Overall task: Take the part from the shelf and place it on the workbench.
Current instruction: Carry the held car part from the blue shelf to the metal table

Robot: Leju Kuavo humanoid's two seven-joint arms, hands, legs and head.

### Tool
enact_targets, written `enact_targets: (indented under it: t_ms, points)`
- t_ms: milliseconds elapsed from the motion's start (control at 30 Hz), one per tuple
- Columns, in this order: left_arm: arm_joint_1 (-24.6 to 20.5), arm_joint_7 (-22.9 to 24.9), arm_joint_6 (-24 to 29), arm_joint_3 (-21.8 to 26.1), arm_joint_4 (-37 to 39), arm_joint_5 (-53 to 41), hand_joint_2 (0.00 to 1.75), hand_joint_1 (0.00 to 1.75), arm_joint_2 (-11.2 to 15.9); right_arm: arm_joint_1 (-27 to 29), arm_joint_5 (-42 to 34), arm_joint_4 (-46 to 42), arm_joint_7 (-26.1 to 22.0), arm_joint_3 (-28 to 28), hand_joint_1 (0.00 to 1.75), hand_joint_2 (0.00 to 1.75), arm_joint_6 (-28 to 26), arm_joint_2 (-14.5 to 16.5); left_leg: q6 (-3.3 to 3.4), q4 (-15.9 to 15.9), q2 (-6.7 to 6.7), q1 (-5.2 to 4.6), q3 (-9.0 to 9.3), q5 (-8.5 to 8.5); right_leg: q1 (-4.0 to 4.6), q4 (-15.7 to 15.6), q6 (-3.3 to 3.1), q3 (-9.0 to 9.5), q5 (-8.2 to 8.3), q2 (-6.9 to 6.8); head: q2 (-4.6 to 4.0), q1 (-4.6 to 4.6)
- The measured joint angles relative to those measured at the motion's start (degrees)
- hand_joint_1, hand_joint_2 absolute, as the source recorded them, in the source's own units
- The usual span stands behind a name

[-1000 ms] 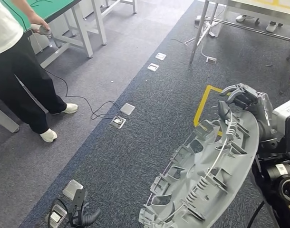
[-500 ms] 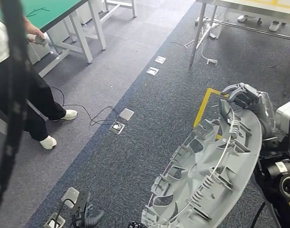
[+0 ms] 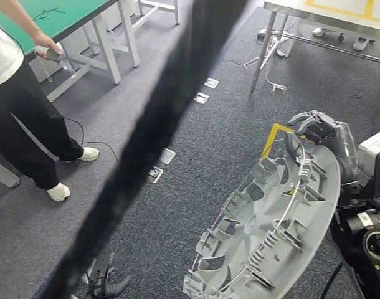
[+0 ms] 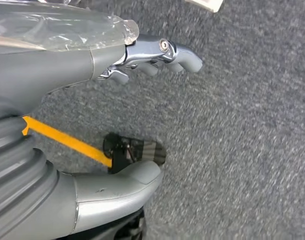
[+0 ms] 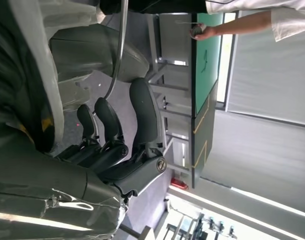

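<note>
Change: dark blurred strap (image 3: 146, 149) swung from left edge to picture's middle.
Right hand (image 3: 319, 128): raised, fingers hooked over part (image 3: 273, 230) rim, holding it tilted.
Left hand (image 4: 117, 120): hanging, fingers apart, holding nothing.
Right wrist view: person's hand (image 5: 204, 32) holding small grey device by green worktop's edge.

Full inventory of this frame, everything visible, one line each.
Part: one, grey ribbed disc, carried at lower right.
Green-topped table: one, white legs, upper left.
Light table: one, metal legs, upper right.
Floor boxes: several, silver, along the carpet seam.
Yellow tape: one mark, on the dark carpet.
Cable: one, black, on the floor.
Dark blurred band: one, crossing the view diagonally.
Person: one, white top, black trousers, at left.
Left hand: grey, holds nothing, over the carpet.
Right hand: grey, grips the part's upper rim.
</note>
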Motion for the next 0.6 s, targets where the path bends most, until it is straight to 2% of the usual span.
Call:
enact_targets:
  t_ms: [33,100,133,167,233,333,367,433,467,500,533,567,600]
  points:
    - [0.07,0.01,0.00,0.00,0.00,-0.03,1.75,0.00,-0.01,0.09,0.00,0.03,0.01,-0.02,1.75,1.75,0.02,0.00,-0.07,0.02,-0.01,0.00,0.45,-0.34,-0.01,-1.34,-0.05,-0.08,1.51,0.00,0.00,0.02]
    - [0.15,0.02,0.00,0.00,0.00,-0.09,1.75,0.00,-0.06,0.12,0.00,0.08,0.00,-0.07,1.75,1.75,0.03,0.00,-0.33,0.00,-0.01,0.00,1.57,-1.14,0.09,-8.98,-0.53,2.14,7.17,-0.17,0.00,0.09]
    - [0.15,0.02,0.00,0.00,0.00,-0.09,1.75,0.00,-0.09,0.08,-0.01,0.11,-0.01,-0.09,1.75,1.75,0.04,0.00,-0.54,0.03,0.02,-0.04,2.05,-1.50,0.31,-12.75,-0.78,3.31,8.97,-0.37,0.00,0.12]
    - [0.10,0.04,0.00,0.00,0.00,-0.09,1.75,0.00,-0.09,0.02,-0.02,0.15,-0.01,-0.10,1.75,1.75,0.08,0.00,-0.82,0.10,0.10,-0.08,2.25,-1.81,0.53,-15.55,-1.05,4.30,9.90,-0.53,0.00,0.22]
    - [0.01,0.09,0.00,0.00,0.00,-0.09,1.75,0.00,-0.08,-0.04,-0.03,0.23,-0.01,-0.08,1.75,1.75,0.16,0.00,-1.45,0.44,0.28,-0.22,2.41,-2.03,0.85,-17.47,-1.59,5.09,9.69,-0.58,0.00,0.20]
    - [-0.02,0.14,0.00,0.00,0.00,-0.09,1.75,0.00,-0.02,-0.06,-0.04,0.25,-0.02,-0.13,1.75,1.75,0.26,0.01,-2.34,2.23,0.47,-0.19,2.11,-3.03,0.54,-18.32,-2.45,6.58,9.96,-0.24,0.00,0.05]
    - [-0.05,0.14,0.00,0.00,0.00,-0.09,1.75,0.00,0.00,-0.11,-0.04,0.25,-0.03,-0.14,1.75,1.75,0.27,0.05,-2.61,4.40,0.49,-0.12,1.03,-4.08,0.45,-18.54,-2.62,7.02,9.86,-0.18,0.00,-0.04]
    - [-0.03,0.14,0.00,0.00,0.00,-0.10,1.75,0.00,0.00,-0.16,-0.04,0.28,-0.02,-0.10,1.75,1.75,0.28,0.16,-3.06,11.76,0.47,-0.05,-3.41,-6.80,0.46,-18.60,-2.96,7.50,9.45,-0.06,0.00,-0.19]
    - [0.04,0.14,0.00,0.00,0.00,-0.10,1.75,0.00,0.00,-0.10,-0.04,0.31,-0.01,-0.08,1.75,1.75,0.28,0.19,-3.19,15.11,0.47,-0.03,-5.85,-7.73,0.49,-18.60,-3.05,7.73,9.17,0.08,0.00,-0.24]
    - [0.15,0.15,0.00,0.00,0.00,-0.10,1.75,0.00,0.00,-0.02,-0.05,0.33,0.01,-0.07,1.75,1.75,0.28,0.19,-3.24,16.88,0.47,-0.03,-7.59,-7.74,0.51,-18.60,-3.08,8.02,8.84,0.27,0.00,-0.24]
    - [0.27,0.15,0.00,-0.01,0.00,-0.09,1.75,0.00,0.02,0.04,-0.07,0.34,0.01,-0.07,1.75,1.75,0.28,0.20,-3.16,16.35,0.47,-0.03,-8.18,-6.55,0.52,-18.59,-3.05,8.41,8.49,0.52,0.00,-0.26]
    - [0.36,0.15,0.00,-0.01,0.00,-0.09,1.75,0.00,0.07,0.06,-0.08,0.34,0.00,-0.07,1.75,1.75,0.28,0.21,-2.98,13.47,0.43,-0.03,-7.57,-4.18,0.52,-18.59,-2.95,8.91,8.09,0.81,0.00,-0.30]
    - [0.43,0.15,0.00,-0.02,0.00,-0.08,1.75,0.00,0.14,0.06,-0.10,0.34,-0.01,-0.07,1.75,1.75,0.28,0.21,-2.75,9.29,0.28,-0.03,-6.20,-1.26,0.52,-18.59,-2.84,9.45,7.67,1.06,0.00,-0.34]
